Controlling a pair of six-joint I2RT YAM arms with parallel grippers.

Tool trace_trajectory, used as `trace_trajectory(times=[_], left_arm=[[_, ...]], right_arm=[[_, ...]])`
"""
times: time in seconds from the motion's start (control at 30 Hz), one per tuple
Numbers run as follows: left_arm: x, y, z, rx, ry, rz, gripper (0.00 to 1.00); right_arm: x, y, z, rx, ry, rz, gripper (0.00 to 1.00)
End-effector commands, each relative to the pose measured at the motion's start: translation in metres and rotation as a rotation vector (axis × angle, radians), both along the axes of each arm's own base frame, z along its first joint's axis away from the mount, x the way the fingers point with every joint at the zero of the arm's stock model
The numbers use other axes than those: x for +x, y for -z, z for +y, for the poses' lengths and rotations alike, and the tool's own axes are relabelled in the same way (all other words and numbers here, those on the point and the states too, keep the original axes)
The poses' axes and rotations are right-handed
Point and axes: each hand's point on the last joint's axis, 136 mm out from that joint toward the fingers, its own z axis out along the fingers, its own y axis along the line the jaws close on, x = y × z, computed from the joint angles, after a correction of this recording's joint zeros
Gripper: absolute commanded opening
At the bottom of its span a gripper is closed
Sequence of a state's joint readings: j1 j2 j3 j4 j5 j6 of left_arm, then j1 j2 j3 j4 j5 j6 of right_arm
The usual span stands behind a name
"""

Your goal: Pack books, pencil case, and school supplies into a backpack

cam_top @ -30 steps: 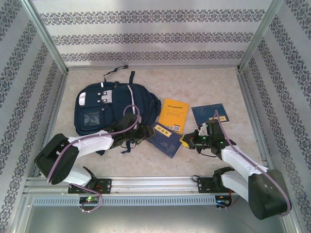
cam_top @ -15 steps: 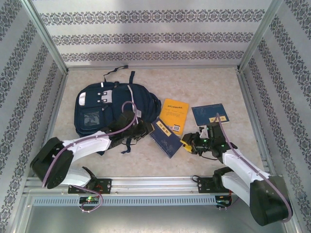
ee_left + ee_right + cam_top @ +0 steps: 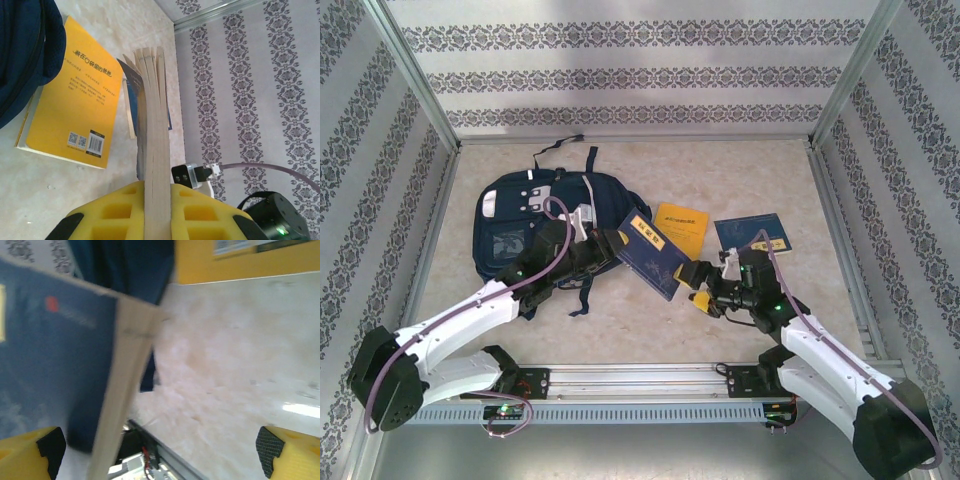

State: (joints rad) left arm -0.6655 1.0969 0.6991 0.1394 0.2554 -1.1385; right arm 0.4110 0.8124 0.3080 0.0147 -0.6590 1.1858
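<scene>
My left gripper (image 3: 616,246) is shut on a thin dark navy book (image 3: 650,256), holding it tilted off the table beside the backpack (image 3: 515,225). In the left wrist view the yellow pads (image 3: 120,210) clamp the book's page edge (image 3: 152,125) upright. The orange-yellow paperback (image 3: 682,226) (image 3: 70,100) lies flat behind it. A second navy book (image 3: 752,235) lies flat at the right. My right gripper (image 3: 698,287) is open just below the held book's lower corner; in its own view the book (image 3: 50,355) stands close by its left finger (image 3: 47,445). The smaller supplies are out of view.
The backpack's dark straps (image 3: 582,290) trail on the table under my left arm. Metal frame rails (image 3: 650,378) run along the near edge, and patterned walls close in the other three sides. Bare tabletop (image 3: 740,170) lies behind the books.
My left gripper has lifted the navy book off the table and carried it up and back toward the backpack. My right gripper has opened and risen a little, still near the book's lower corner.
</scene>
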Motion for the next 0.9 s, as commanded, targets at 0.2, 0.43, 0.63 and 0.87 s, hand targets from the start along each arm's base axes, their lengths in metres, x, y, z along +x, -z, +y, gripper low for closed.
trace_trajectory(times=[0.2,0.43,0.63,0.87], left_arm=[[0.005,-0.046,0.006,-0.142,-0.052,-0.103,0.00],[0.002,-0.049,0.015,-0.208,-0.094,-0.117,0.00],[0.001,-0.050,0.017,-0.238,-0.112,-0.123,0.00],[-0.001,-0.051,0.021,-0.251,-0.128,-0.131,0.00]], right_arm=[[0.027,-0.073,0.011,0.193,0.089,-0.178,0.97],[0.035,-0.091,0.022,0.267,0.113,-0.204,0.91],[0.039,-0.125,0.035,0.343,0.107,-0.278,0.74],[0.044,-0.144,0.026,0.365,0.178,-0.345,0.56]])
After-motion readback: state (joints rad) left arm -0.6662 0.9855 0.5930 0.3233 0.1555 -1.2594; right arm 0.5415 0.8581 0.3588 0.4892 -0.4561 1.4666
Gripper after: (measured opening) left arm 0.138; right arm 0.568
